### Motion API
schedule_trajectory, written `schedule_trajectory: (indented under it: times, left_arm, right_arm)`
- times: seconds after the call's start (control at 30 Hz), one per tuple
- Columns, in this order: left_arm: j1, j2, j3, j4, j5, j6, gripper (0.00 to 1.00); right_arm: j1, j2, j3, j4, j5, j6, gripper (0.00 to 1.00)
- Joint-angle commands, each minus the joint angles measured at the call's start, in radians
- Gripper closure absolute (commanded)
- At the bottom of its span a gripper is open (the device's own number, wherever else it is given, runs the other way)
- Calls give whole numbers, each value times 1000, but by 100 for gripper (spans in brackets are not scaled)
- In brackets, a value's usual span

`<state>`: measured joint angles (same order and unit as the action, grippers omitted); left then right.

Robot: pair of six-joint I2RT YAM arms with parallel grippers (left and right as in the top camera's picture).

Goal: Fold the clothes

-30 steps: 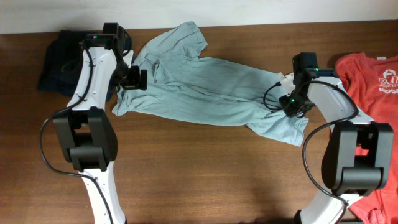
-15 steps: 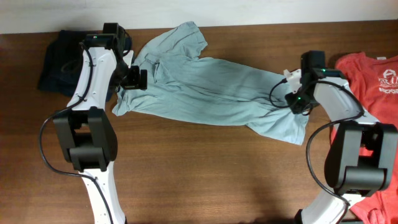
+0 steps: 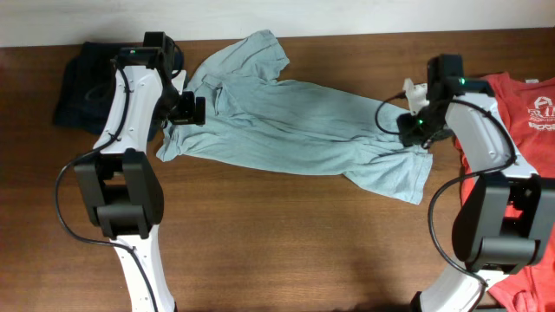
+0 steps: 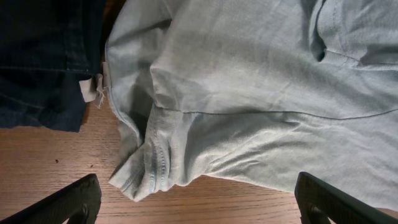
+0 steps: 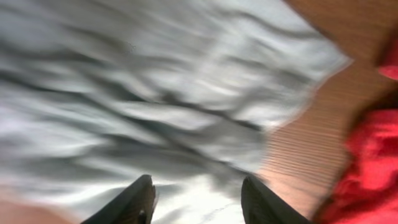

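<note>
The clothes lie on the wooden table. A pale blue-grey T-shirt (image 3: pixel 295 130) is spread crumpled across the middle, and a red T-shirt (image 3: pixel 520 108) with white print lies at the right edge. My left gripper (image 3: pixel 191 111) hovers over the shirt's left sleeve (image 4: pixel 155 162), its jaws wide open with the shirt's edge and bare wood between the fingers (image 4: pixel 78 200). My right gripper (image 3: pixel 409 130) is over the shirt's right end. In the blurred right wrist view its fingers (image 5: pixel 134 202) stand apart above the pale cloth (image 5: pixel 155 106), holding nothing, with the red cloth (image 5: pixel 373 162) to the right.
A dark navy garment (image 3: pixel 78 87) is bunched at the far left beside the left arm, and shows as dark denim (image 4: pixel 43 56) in the left wrist view. Bare wood table (image 3: pixel 286 243) fills the front half. A pale wall runs along the back edge.
My right gripper has opened, let go of the shirt's right end and moved back. The shirt's right corner now lies flatter. The left arm has not moved.
</note>
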<state>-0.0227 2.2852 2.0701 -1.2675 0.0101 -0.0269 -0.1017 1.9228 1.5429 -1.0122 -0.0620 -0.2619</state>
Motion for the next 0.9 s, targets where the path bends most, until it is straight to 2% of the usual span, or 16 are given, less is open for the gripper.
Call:
schedule_trajectory:
  times: [0.0, 0.1, 0.13, 0.27, 0.63, 0.87]
  left_arm:
    - [6, 6, -9, 2, -9, -10, 1]
    - [6, 6, -9, 2, -9, -10, 1]
    - [6, 6, -9, 2, -9, -10, 1]
    - [6, 6, -9, 2, -9, -10, 1]
    - [6, 6, -9, 11, -9, -10, 1]
    - [6, 6, -9, 61, -6, -10, 1]
  right_arm:
    - [40, -30, 48, -70, -198, 104, 64]
    - [66, -27, 17, -108, -196, 137, 91]
    - [72, -27, -1, -111, -196, 145, 96]
    - [81, -18, -94, -85, -193, 195, 96]
    - [81, -14, -307, 140, -185, 279, 96]
    - [81, -13, -387, 188, -6, 349, 96]
